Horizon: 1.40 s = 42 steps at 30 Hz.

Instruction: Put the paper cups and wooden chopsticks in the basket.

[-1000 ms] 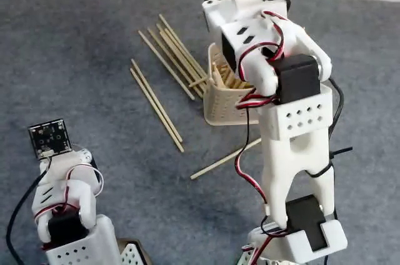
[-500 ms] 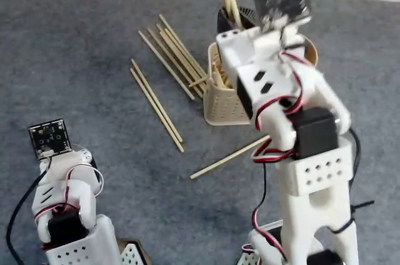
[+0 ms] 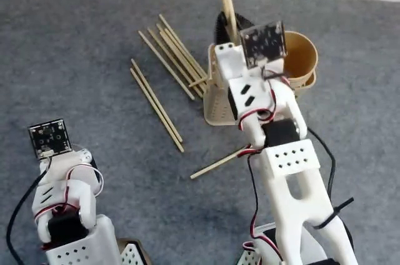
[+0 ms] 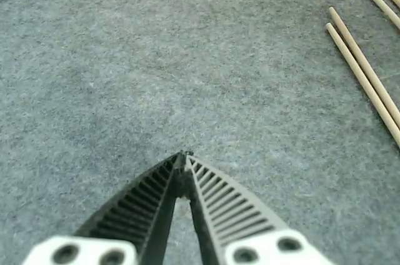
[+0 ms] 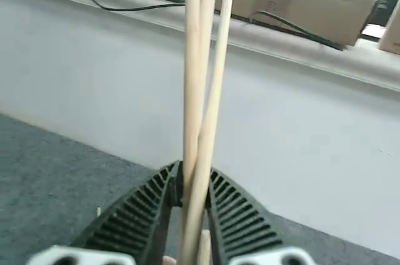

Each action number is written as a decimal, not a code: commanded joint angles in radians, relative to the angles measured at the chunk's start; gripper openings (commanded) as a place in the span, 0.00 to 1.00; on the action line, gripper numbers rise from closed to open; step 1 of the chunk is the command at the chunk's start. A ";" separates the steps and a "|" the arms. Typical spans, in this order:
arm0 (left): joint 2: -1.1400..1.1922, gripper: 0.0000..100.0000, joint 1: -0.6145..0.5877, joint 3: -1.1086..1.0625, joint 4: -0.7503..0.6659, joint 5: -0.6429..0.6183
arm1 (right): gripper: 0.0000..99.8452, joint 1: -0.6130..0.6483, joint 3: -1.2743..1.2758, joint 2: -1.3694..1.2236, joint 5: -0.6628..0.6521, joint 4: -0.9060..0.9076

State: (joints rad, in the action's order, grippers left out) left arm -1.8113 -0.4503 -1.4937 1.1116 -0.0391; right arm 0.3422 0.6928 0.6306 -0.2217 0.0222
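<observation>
Chopsticks (image 3: 156, 99) lie on grey carpet (image 3: 75, 46); white wall (image 5: 312, 121) behind.

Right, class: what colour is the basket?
The basket is cream, seen best in the high view.

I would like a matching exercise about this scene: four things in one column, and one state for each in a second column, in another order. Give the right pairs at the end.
Things
1. left gripper
2. right gripper
3. basket
4. single chopstick

States
A. lies flat on the grey carpet
B. shut on upright chopsticks
C. cream, stands upright
D. shut, holding nothing

Pairs: 1-D, 2-B, 3-C, 4-A
</observation>
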 commanded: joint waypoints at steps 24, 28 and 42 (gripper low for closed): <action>-0.008 0.00 -0.008 0.002 -0.020 0.011 | 0.22 -0.038 0.254 0.302 0.158 0.031; -0.008 0.00 -0.008 0.002 -0.020 0.011 | 0.22 -0.038 0.219 0.400 0.158 0.150; -0.008 0.00 -0.008 0.002 -0.020 0.011 | 0.15 -0.036 -0.041 0.596 0.150 0.846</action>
State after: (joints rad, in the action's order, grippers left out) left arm -1.8113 -0.4503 -1.4937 1.1116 -0.0391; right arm 0.3145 0.7756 1.2045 -0.0729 0.6974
